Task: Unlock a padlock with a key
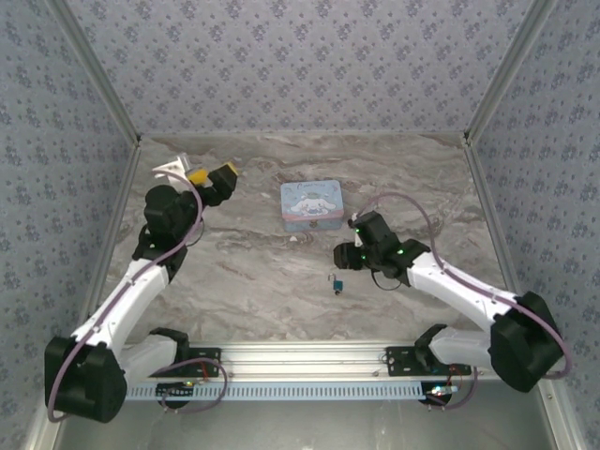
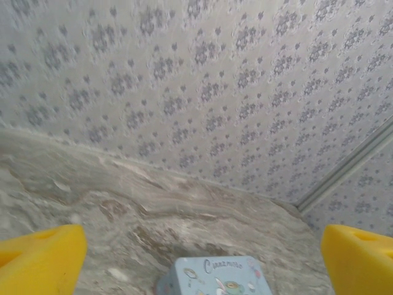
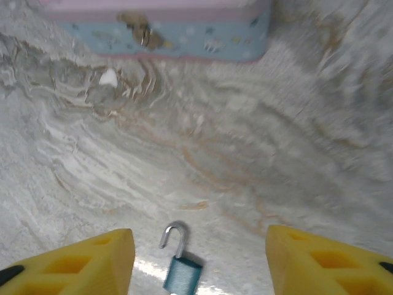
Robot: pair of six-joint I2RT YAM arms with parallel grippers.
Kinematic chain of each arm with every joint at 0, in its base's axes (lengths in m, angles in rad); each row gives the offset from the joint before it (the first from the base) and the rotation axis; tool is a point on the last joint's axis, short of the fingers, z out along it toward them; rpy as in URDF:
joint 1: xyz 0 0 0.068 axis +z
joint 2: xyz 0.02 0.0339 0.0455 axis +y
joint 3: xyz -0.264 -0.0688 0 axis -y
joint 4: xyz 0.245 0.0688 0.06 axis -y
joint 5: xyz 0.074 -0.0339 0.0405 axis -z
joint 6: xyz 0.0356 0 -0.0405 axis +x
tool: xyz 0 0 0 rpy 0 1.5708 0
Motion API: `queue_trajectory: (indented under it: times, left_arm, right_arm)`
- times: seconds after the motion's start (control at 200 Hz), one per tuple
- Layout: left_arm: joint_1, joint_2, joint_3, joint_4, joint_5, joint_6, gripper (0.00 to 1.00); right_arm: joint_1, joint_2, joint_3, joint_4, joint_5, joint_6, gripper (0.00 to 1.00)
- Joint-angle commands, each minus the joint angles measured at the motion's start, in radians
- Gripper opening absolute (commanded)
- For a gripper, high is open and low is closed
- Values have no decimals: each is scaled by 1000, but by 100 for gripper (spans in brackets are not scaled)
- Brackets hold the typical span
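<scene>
1. Reads as a late step, perhaps the check after the turn. Judges this from the padlock [image 3: 182,270], whose grey loop seems to stand swung out, one end free of the blue-teal body.
2. Finds that padlock lying flat on the marble table [image 1: 234,272], near the middle. Puts it just in front of the right gripper [image 3: 199,236] and well apart from the pastel-blue tin [image 1: 312,204] farther back.
3. Shows the right gripper's yellow fingers [image 3: 92,261] spread wide, one on each side of the lock, clamped on nothing and not touching it.
4. Shows the left gripper [image 1: 212,174] raised near the far-left corner, aimed toward the back wall, its fingers apart too and holding nothing.
5. Cannot tell whether a key sits in the lock body: too small and blurred in the wrist view, a mere speck from above.
6. Calls next, probably, for a close look at the loop. If truly free, needs little more than a withdrawal; if not, needs a steady pinch on the tiny body before any turn.
7. Expects awkward handling: small, light, likely to skid on the smooth stone under a sideways nudge.
</scene>
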Motion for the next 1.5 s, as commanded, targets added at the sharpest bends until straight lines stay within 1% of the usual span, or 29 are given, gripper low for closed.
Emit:
queue_trajectory:
  times: [0.0, 0.115, 0.235, 0.305, 0.42, 0.47, 0.51, 0.65, 0.765, 0.909, 1.099, 1.244, 1.324, 1.394, 1.494]
  left_arm:
    - [6, -82, -33, -53, -107, 161, 99]
    - [8, -127, -65, -74, -212, 228, 100]
    - [8, -136, -83, -110, -283, 265, 99]
    - [8, -139, -96, -131, -338, 264, 100]
    - [14, -147, -133, -131, -431, 267, 99]
    - [22, -151, -151, -118, -440, 270, 99]
    - [28, -152, -166, -101, -428, 285, 99]
    - [32, -144, -184, -111, -433, 304, 100]
    - [35, -139, -189, -129, -443, 301, 99]
    - [37, -121, -188, -136, -454, 295, 99]
    - [37, -87, -183, -143, -443, 298, 100]
    - [37, -57, -185, -142, -451, 291, 99]
    - [37, -42, -187, -137, -452, 286, 99]
    - [37, -34, -189, -136, -456, 283, 99]
    - [38, -28, -199, -136, -467, 281, 99]
  right_arm:
    - [-18, -92, 15, -68, 125, -53, 67]
    - [-57, -216, -21, -50, 164, -81, 83]
    - [-127, -349, -78, 0, 177, -87, 100]
    - [-178, -431, -118, 41, 181, -89, 100]
    - [-268, -546, -186, 97, 227, -112, 100]
    - [-306, -588, -224, 144, 244, -161, 100]
    - [-326, -618, -259, 186, 244, -210, 100]
    - [-360, -681, -348, 307, 271, -333, 100]
    - [-382, -668, -372, 336, 296, -340, 100]
    - [-422, -628, -411, 378, 309, -308, 100]
    - [-499, -551, -475, 479, 289, -289, 100]
    - [-568, -441, -514, 601, 241, -285, 100]
    - [-599, -352, -518, 670, 207, -301, 100]
    - [-619, -267, -518, 737, 169, -347, 100]
    - [-643, -162, -524, 856, 125, -361, 100]
